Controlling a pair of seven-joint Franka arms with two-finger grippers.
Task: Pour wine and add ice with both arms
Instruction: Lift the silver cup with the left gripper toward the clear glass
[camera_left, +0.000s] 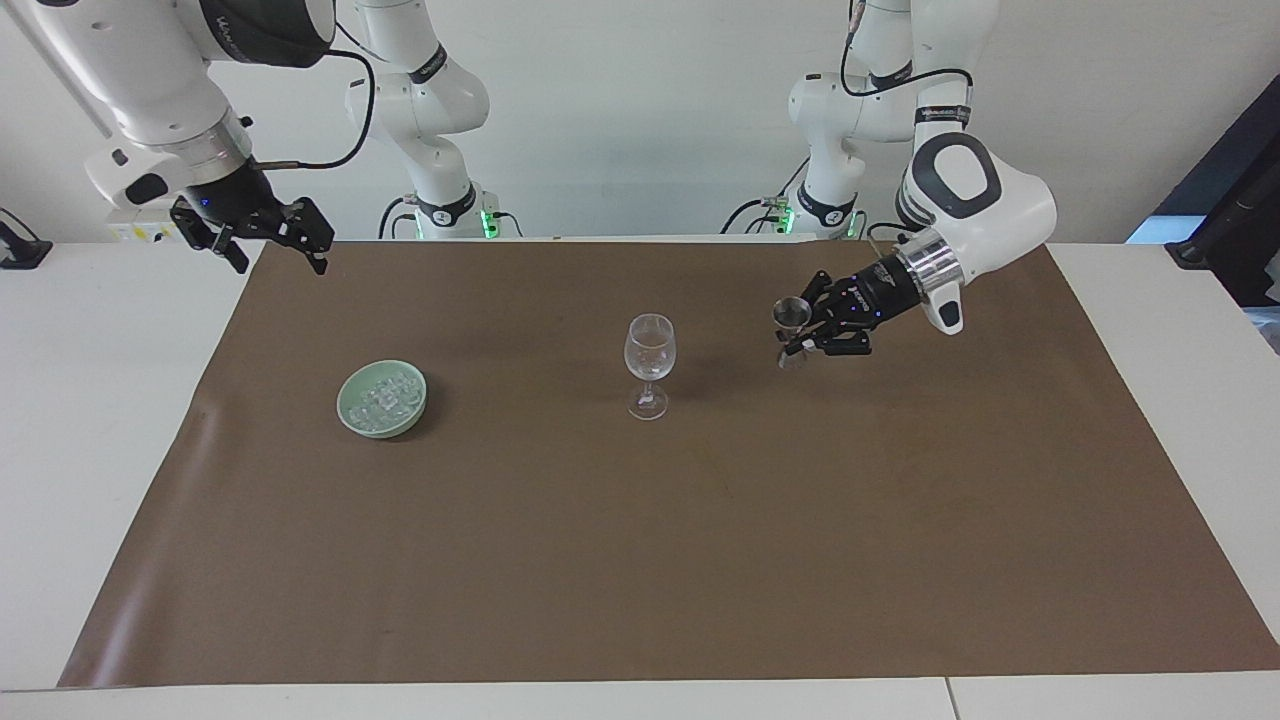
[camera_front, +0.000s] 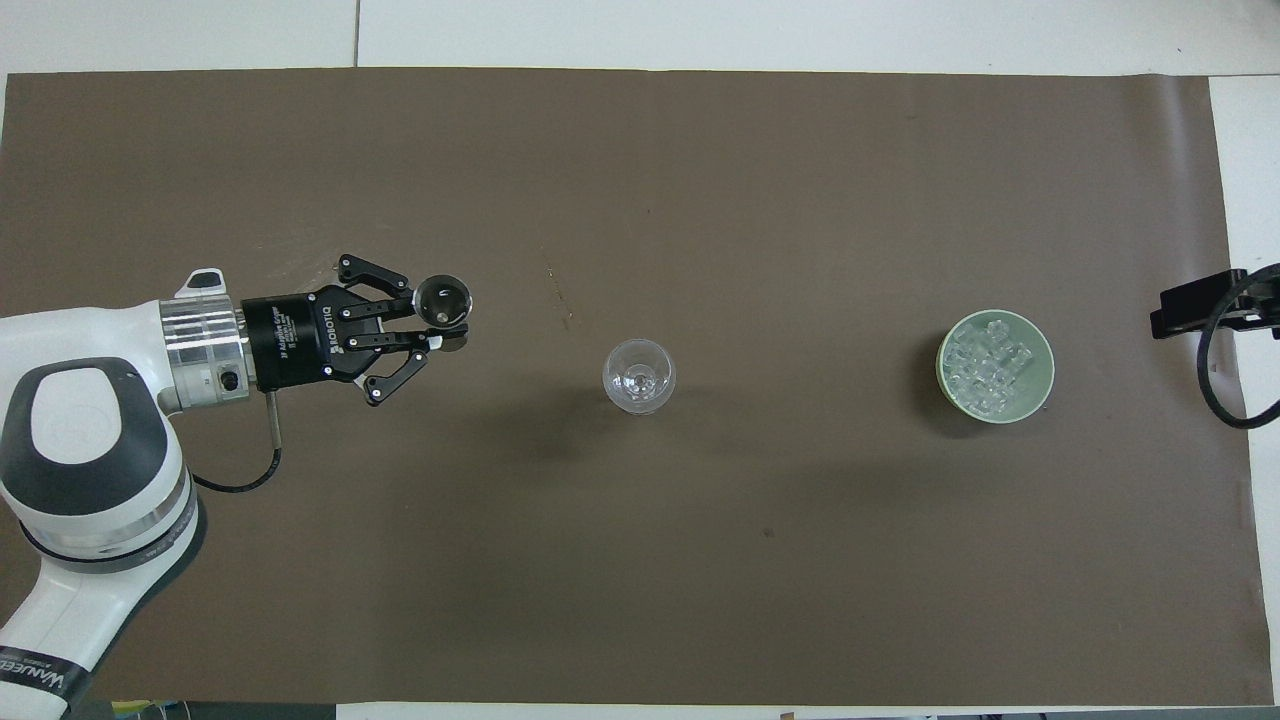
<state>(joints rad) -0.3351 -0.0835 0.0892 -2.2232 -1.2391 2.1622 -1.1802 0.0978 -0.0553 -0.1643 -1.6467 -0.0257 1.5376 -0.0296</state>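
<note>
Two-arm pouring set-up on a surface covered by a brown mat.

Left pincer: raised over the mat toward the left arm's end of the surface, its fingertips closed on a small metal jigger. The jigger stands roughly upright in the grip, mouth upward; whether it holds liquid cannot be told. In the overhead view the pincer and jigger lie at about nine o'clock from the wine glass, clearly apart from it.

Wine glass: upright on its foot at the middle of the mat, untouched by either arm. Its contents cannot be made out.

Ice: a heap of small clear cubes lying in a pale green bowl. The bowl rests on the mat toward the right arm's end of the surface, at about three o'clock from the wine glass in the overhead view and well apart from it.

Right pincer: waiting in the air over the mat's edge at the right arm's end of the surface, fingers spread wide with nothing between them. In the overhead view it sits at about three o'clock from the bowl.
</note>
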